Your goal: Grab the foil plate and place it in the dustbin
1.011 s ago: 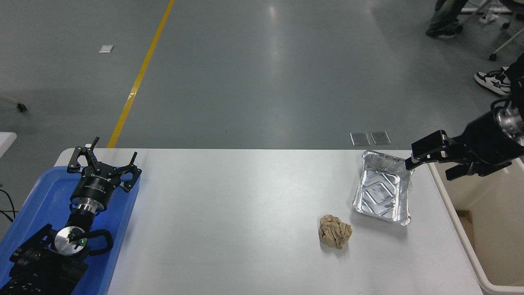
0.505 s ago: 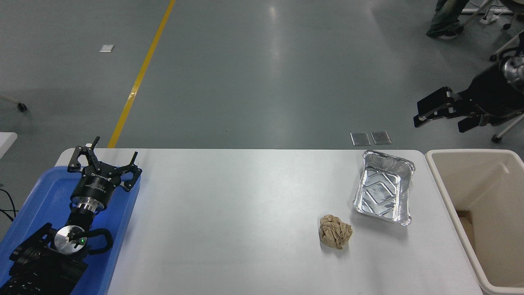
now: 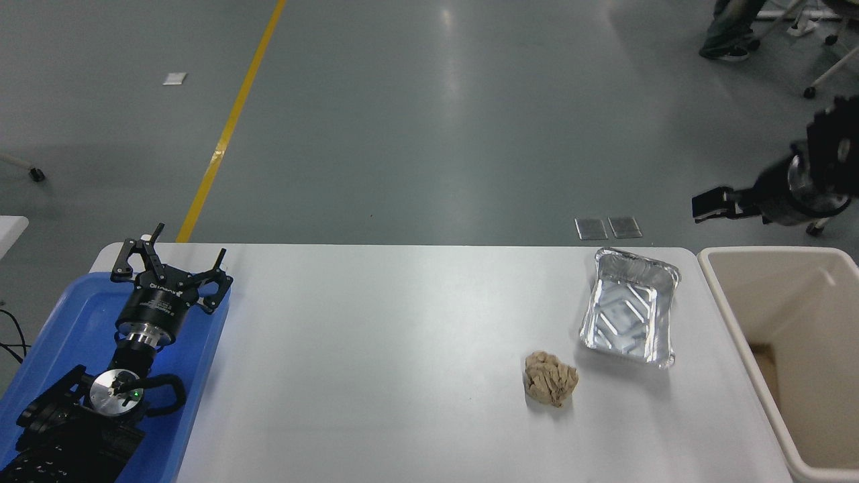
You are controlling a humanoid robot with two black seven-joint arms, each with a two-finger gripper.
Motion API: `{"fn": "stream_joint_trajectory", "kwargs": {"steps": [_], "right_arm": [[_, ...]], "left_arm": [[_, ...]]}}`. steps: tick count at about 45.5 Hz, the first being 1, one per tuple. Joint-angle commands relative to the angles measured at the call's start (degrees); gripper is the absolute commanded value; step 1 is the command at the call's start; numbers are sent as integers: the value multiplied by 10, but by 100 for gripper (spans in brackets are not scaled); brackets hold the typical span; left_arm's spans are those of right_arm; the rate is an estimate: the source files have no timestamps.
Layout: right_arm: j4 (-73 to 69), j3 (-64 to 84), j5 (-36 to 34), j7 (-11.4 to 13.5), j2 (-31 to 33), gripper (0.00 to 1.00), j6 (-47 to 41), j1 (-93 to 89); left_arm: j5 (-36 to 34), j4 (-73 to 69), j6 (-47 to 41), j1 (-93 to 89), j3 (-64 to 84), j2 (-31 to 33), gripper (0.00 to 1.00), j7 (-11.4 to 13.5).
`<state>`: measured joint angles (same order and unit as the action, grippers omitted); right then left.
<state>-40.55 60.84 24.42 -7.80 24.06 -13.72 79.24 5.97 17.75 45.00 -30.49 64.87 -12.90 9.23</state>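
Your right end effector (image 3: 713,204) is blurred at the right edge, above the floor beyond the worktop's (image 3: 402,349) far right corner; you cannot tell whether its fingers are parted or together, and most of the arm behind it is cut off by the frame. The dustbin (image 3: 721,295) is also cropped, so you see its far and left rims and part of its beige inside. The foil plate (image 3: 629,316) lies flat on the worktop near the far right corner, just beside the dustbin and below the right end effector, well apart from it. A crumpled paper ball (image 3: 550,378) sits near the plate's front left. Your left end effector (image 3: 171,263) rests with fingers spread over the blue tray (image 3: 67,322) at the lower left.
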Motion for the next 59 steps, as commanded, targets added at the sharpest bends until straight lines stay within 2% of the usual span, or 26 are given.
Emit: {"fn": "stream_joint_trajectory", "kwargs": {"steps": [1,8,19,23,28,31,34,37,41,45,52,59], "right_arm": [[91,-69,-7,14,-45,100,58,-149],[96,-99,-54,29,-61,100,62,-177],[153,-128,-57,38,-83,100,92,-229],[153,-128,-58,42,-83,96,94,-231],[153,-143,-58,48,-83,76,94,-234],[153,-151,-57,49,-84,69,94,-240],[153,-156,-56,49,-84,53,95,-242],[154,-156,-54,49,-87,45,105,-248],[153,-155,-53,49,-88,41,113,-250],[152,-157,-55,49,-90,30,113,-250],[151,-162,-57,45,-90,0,122,-249],[144,-162,-54,43,-89,0,123,-246]], "left_arm": [[0,0,0,0,0,0,99,1],[0,0,0,0,1,0,99,1],[0,0,0,0,1,0,99,1],[0,0,0,0,1,0,99,2],[0,0,0,0,1,0,99,1],[0,0,0,0,1,0,99,1],[0,0,0,0,1,0,99,1],[0,0,0,0,1,1,99,1],[0,0,0,0,1,1,99,2],[0,0,0,0,1,1,99,2],[0,0,0,0,1,1,99,1],[0,0,0,0,1,0,99,1]]}}
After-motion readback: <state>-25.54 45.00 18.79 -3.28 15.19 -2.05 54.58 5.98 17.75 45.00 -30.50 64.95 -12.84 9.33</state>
